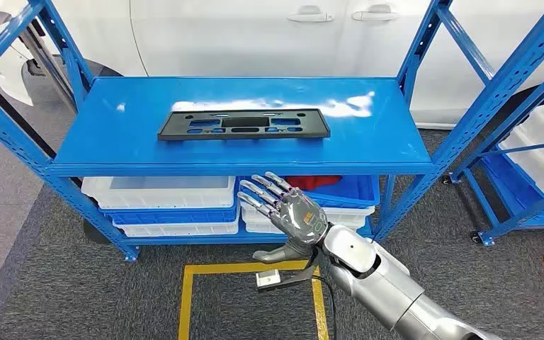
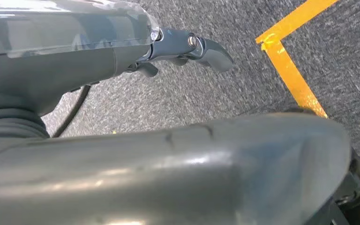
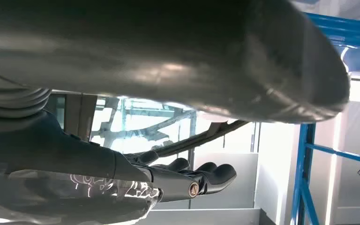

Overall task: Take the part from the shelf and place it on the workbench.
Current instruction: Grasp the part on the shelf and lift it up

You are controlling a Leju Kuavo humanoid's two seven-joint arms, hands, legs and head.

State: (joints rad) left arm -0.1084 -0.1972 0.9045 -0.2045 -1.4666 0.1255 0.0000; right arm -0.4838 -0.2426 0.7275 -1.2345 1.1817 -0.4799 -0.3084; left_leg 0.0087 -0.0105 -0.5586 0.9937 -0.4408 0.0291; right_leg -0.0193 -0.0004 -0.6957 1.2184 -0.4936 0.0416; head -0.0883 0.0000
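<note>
- The part [image 1: 244, 125], a flat black plate with cut-out slots, lies on the top board of the blue shelf [image 1: 113, 142], roughly in the middle, its long side running along the board's length.
- Bare blue board shows on every side of the part; it sits well clear of the front lip, the back edge and the corner posts.
- The right hand [image 1: 287, 209] is raised in front of the shelf, below the front lip and apart from the part, fingers spread and holding nothing.
- The left hand [image 2: 187, 44] hangs over grey carpet [image 2: 206, 89] near a strip of yellow tape [image 2: 290, 75]; its fingers [image 2: 215, 51] reach out with nothing between them, but I cannot tell whether the hand is fully apart.
- Under the top board, white bins [image 1: 159, 193] and a blue bin [image 1: 358, 190] holding something red [image 1: 312, 182] fill the lower level.
- A white car [image 1: 255, 35] stands behind the shelf, and a second blue rack [image 1: 524, 142] stands to the right.
</note>
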